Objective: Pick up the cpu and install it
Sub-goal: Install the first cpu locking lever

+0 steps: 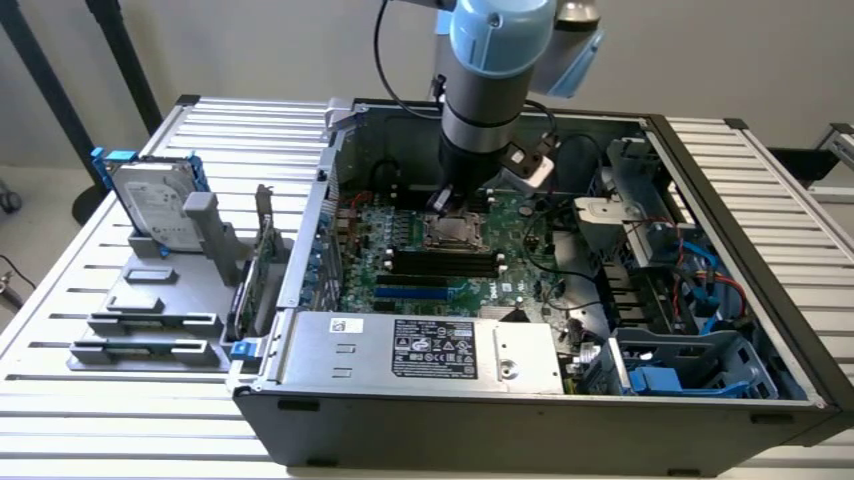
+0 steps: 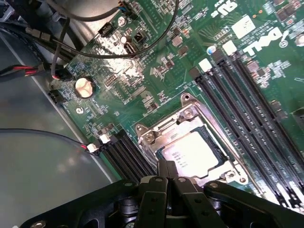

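Observation:
The cpu, a small flat square chip with a silvery top, lies flat inside the metal socket frame on the green motherboard. My gripper is shut, its two black fingers pressed together with nothing visible between them. The tips stand at the cpu's edge, and I cannot tell whether they touch it. In the exterior view the arm reaches straight down into the open computer case, with the gripper just above the cpu.
Black memory slots run beside the socket, and loose cables cross the board's edge. A grey box with a black label sits at the case front. A silver hard drive with blue rails stands on a grey rack at the exterior view's left.

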Tool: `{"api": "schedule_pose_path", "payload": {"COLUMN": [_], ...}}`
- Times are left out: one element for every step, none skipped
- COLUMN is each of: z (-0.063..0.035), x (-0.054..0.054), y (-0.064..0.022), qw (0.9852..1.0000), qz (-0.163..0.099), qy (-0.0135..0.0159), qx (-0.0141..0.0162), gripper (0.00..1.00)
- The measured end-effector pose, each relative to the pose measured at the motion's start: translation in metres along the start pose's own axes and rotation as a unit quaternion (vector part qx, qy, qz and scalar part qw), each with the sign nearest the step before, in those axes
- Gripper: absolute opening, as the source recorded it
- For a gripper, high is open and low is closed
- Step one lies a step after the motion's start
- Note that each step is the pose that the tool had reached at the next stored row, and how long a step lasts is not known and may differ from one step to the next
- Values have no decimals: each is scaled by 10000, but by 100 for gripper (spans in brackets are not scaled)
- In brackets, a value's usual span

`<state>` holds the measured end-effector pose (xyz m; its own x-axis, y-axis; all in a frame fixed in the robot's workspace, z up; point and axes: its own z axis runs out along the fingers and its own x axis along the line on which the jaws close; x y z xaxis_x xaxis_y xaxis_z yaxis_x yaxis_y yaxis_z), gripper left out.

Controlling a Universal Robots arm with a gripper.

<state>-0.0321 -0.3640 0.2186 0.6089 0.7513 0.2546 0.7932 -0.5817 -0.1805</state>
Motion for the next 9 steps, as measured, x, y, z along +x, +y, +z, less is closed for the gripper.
{"api": "schedule_pose_path", "payload": {"z": [-17,-33,-49,-67,-85,-102,-120,-138,-155], "x": [-19,-37,-55,-75,-95,-115,-136,-158,-178], "y": [3,6,8,11,14,15,16,17,19], "qw": [10000,10000,10000,10000,10000,10000,10000,10000,10000], "qz": [0,0,0,0,0,0,0,0,0], "qy": [-1,-1,-1,-2,-2,-2,-2,-2,-2], "qx": [1,1,2,2,2,2,2,2,2], "gripper": [11,11,11,11,11,11,11,11,11]}}
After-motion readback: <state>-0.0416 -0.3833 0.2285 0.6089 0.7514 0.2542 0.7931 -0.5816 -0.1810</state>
